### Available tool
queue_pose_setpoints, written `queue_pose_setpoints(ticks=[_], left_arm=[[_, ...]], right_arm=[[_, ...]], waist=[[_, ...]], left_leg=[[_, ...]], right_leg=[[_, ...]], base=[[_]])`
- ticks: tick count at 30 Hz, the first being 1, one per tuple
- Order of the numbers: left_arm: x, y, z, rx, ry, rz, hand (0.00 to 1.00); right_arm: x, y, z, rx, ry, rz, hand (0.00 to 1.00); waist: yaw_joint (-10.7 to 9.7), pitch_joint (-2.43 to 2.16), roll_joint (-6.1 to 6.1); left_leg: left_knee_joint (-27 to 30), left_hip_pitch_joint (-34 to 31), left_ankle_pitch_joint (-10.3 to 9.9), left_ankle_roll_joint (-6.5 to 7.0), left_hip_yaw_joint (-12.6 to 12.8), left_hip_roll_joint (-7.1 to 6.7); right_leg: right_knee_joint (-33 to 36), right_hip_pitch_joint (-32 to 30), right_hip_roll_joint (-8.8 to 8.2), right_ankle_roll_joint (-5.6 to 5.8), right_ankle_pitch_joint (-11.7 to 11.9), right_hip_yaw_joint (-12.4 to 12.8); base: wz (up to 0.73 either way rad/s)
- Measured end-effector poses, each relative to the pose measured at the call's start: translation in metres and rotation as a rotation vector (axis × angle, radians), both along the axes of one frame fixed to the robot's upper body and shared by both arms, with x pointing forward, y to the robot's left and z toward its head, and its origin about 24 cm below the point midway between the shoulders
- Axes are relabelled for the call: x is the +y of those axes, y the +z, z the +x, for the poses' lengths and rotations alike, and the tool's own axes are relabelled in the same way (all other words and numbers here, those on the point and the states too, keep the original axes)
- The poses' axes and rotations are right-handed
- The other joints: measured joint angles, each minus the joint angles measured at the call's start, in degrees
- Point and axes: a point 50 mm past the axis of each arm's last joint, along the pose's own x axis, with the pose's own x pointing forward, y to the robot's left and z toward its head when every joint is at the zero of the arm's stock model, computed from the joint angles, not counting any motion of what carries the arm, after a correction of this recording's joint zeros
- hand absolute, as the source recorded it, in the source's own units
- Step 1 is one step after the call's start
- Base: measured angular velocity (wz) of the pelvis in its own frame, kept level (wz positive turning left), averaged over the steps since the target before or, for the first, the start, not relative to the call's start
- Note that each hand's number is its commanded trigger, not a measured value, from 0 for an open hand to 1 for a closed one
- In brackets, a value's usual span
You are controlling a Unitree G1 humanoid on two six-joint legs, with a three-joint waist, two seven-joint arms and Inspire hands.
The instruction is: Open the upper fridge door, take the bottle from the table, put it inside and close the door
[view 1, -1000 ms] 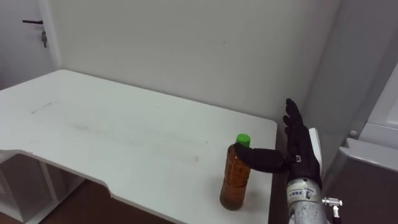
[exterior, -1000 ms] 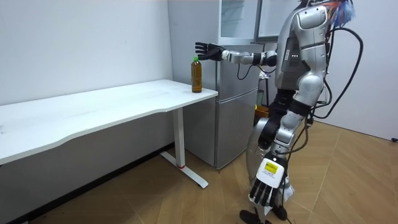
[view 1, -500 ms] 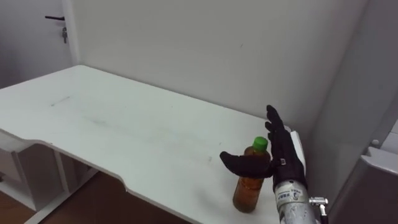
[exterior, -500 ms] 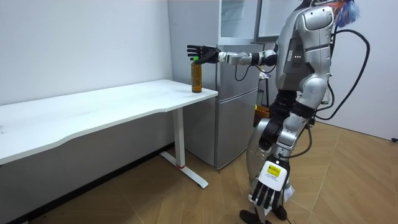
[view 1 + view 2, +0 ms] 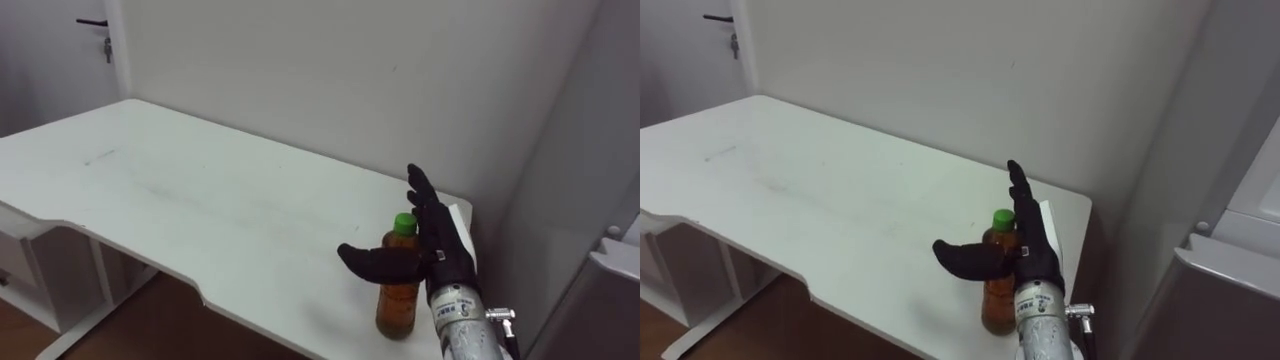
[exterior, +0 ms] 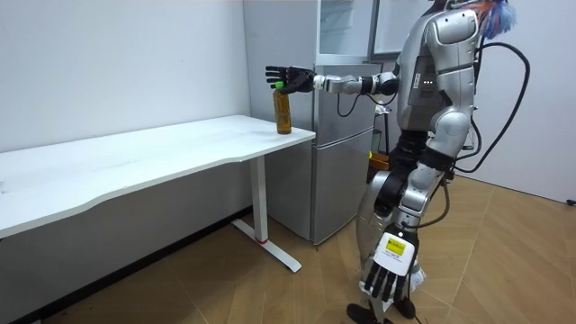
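A clear bottle (image 5: 398, 298) of brown tea with a green cap stands upright near the right end of the white table (image 5: 200, 210). My right hand (image 5: 443, 252) is open at the bottle's neck: the straight fingers stand just right of the cap, and the thumb reaches across in front of the neck. It does not grip the bottle. In the room view the bottle (image 6: 283, 112) stands at the table's corner nearest the fridge (image 6: 346, 175), with my right hand (image 6: 286, 78) stretched out at its cap. My left hand (image 6: 389, 273) hangs low by my legs, fingers relaxed.
The grey fridge (image 5: 1225, 285) stands right of the table, a narrow gap between them. A white wall runs behind the table. A door with a dark handle (image 5: 92, 22) is at the far left. I stand on the wooden floor beside the fridge.
My right hand has moved left from beside the bottle until its thumb lies across the neck. The eye view has shifted a little.
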Motion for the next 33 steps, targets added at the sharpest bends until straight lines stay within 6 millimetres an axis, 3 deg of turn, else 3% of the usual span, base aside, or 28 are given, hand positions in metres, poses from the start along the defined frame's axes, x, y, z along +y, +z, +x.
queue_pose_setpoints(ticks=[15,22,28,33], left_arm=[[-0.002,0.003,0.009,-0.049,-0.02,-0.004,0.0],[-0.002,0.003,0.01,-0.053,-0.021,-0.004,0.0],[-0.004,0.002,0.011,-0.056,-0.021,-0.01,0.0],[-0.004,0.002,0.009,-0.054,-0.02,-0.008,0.0]], right_arm=[[-0.005,-0.006,0.001,0.005,-0.027,-0.007,0.0],[-0.009,-0.008,0.001,0.01,-0.042,-0.006,0.0],[-0.018,-0.018,0.002,0.05,-0.107,-0.021,0.0],[-0.023,-0.018,0.003,0.05,-0.156,-0.012,0.0]], waist=[[-0.34,0.01,-0.02],[-1.45,0.07,0.24],[-1.7,0.33,1.71],[-1.72,-0.11,2.64]], left_leg=[[0.51,-0.59,0.04,-0.05,-1.09,-0.2],[0.59,-0.54,0.04,-0.04,-1.03,-0.21],[1.16,-0.73,0.01,0.07,-0.95,-0.26],[1.02,-0.79,0.12,0.21,-0.94,-0.35]], right_leg=[[0.07,-0.03,-0.2,0.0,0.0,-0.41],[0.11,0.01,-0.19,0.0,0.0,0.06],[0.22,-0.06,-0.3,0.01,0.01,0.11],[0.24,-0.17,-0.39,0.03,0.02,0.05]], base=[[0.03],[-0.01],[0.0],[0.0]])
